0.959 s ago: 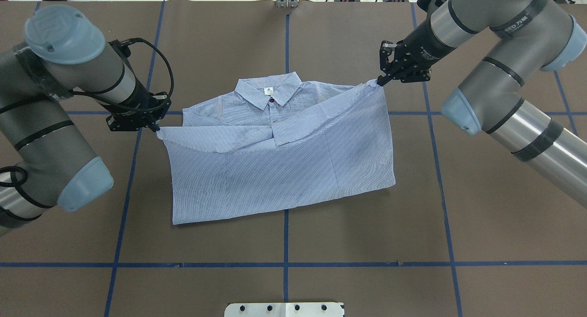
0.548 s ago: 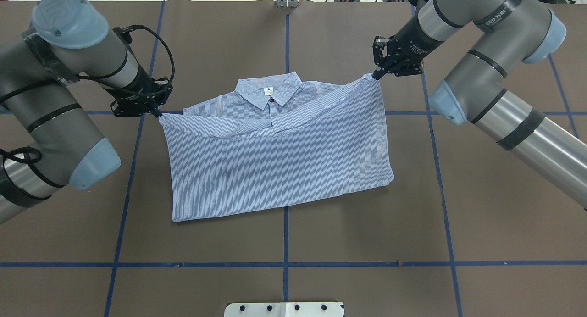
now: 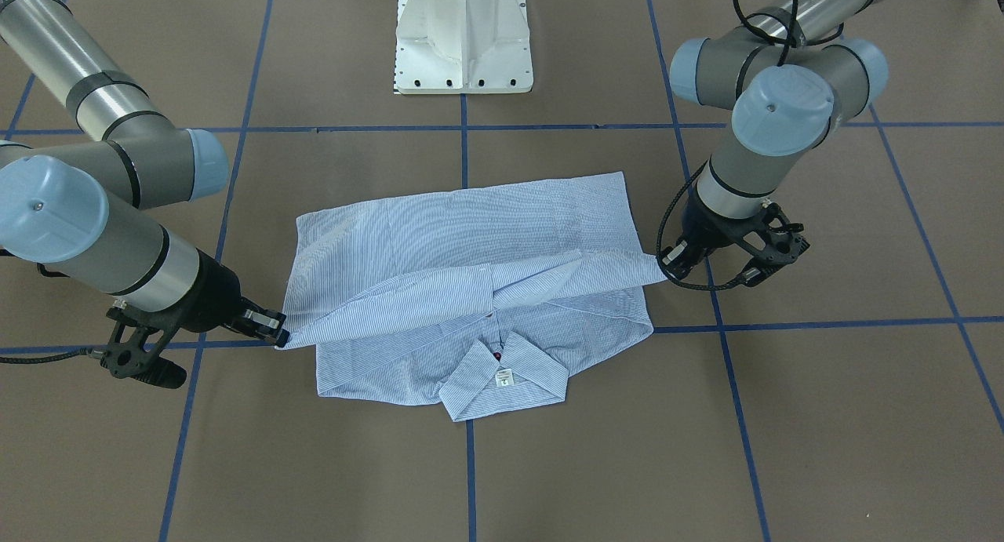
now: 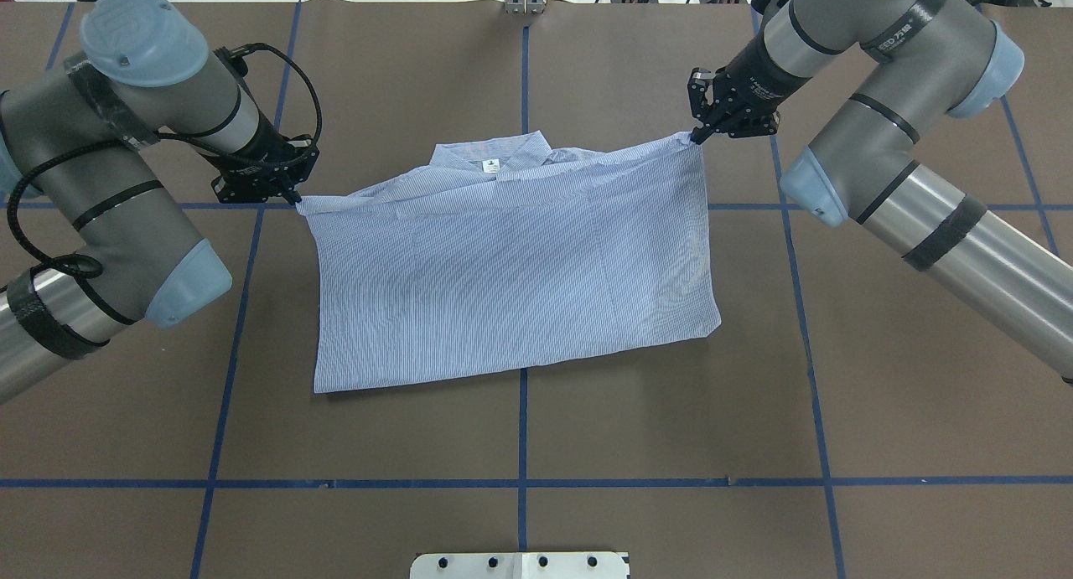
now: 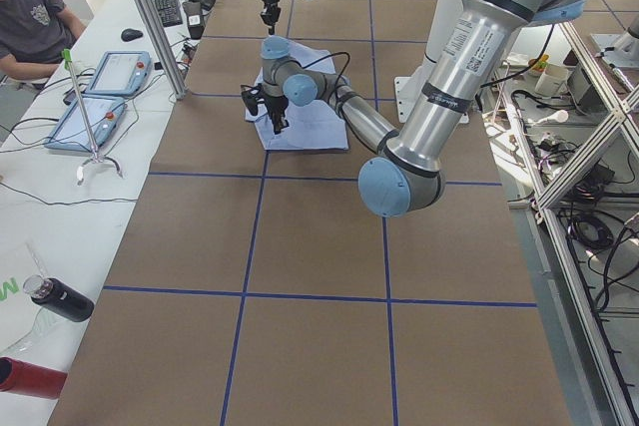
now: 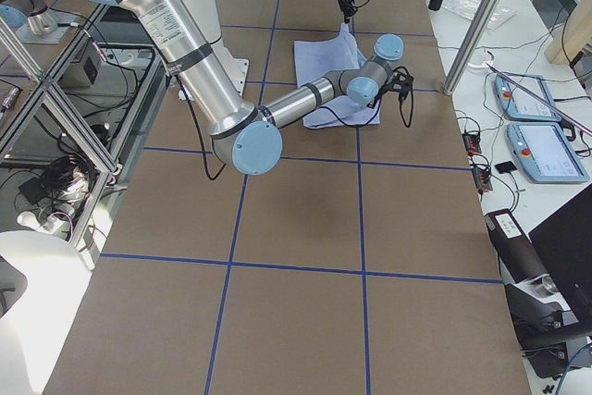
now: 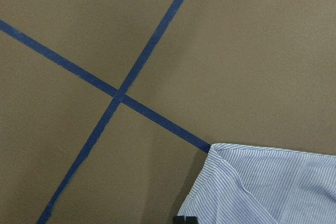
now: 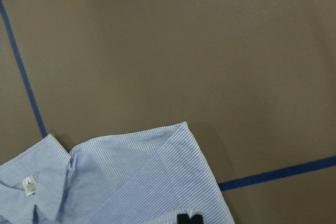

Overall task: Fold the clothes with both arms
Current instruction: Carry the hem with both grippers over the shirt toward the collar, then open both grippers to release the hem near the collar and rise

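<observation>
So the shirt (image 4: 511,286) sits mid-frame on the table (image 4: 671,420), lower half folded up nearly over the collar (image 4: 490,156). The left pincer (image 4: 295,199) is clamped on its upper-left corner, the right pincer (image 4: 692,137) pinched tight on the upper-right one.

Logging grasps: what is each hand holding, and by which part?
The striped shirt: left hand and right hand each pinch one corner of its folded-over edge.
</observation>
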Robot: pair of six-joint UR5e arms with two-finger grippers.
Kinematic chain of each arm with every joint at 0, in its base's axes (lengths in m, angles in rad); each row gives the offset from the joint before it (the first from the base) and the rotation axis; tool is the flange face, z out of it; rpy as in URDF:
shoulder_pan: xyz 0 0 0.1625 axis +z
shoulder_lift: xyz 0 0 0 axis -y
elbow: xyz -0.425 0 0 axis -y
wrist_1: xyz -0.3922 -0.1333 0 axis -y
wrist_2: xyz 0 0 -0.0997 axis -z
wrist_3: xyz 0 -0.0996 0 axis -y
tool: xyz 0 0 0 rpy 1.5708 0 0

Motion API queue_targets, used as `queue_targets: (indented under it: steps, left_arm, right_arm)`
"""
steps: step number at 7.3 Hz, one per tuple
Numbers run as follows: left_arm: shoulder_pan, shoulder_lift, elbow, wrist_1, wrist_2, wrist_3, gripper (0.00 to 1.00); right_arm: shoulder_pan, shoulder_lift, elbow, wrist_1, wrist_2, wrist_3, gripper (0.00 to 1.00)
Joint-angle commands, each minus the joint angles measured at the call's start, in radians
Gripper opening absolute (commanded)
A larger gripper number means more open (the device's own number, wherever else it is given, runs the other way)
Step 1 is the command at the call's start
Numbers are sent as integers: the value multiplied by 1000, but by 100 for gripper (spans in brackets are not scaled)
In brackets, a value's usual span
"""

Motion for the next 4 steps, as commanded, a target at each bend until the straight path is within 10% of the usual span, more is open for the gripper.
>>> queue_targets:
  steps: [1, 3, 4]
  left_arm:
    - [0, -6, 9, -3, 2, 0, 0]
    - [0, -6, 9, -2, 2, 1, 0]
    - [0, -4, 9, -2, 3, 3, 20]
  right_arm:
    - [-6, 25, -14, -2, -7, 3, 0]
    - [-9, 36, -19, -2, -7, 1, 0]
    - [-9, 34, -24, -2, -6, 1, 0]
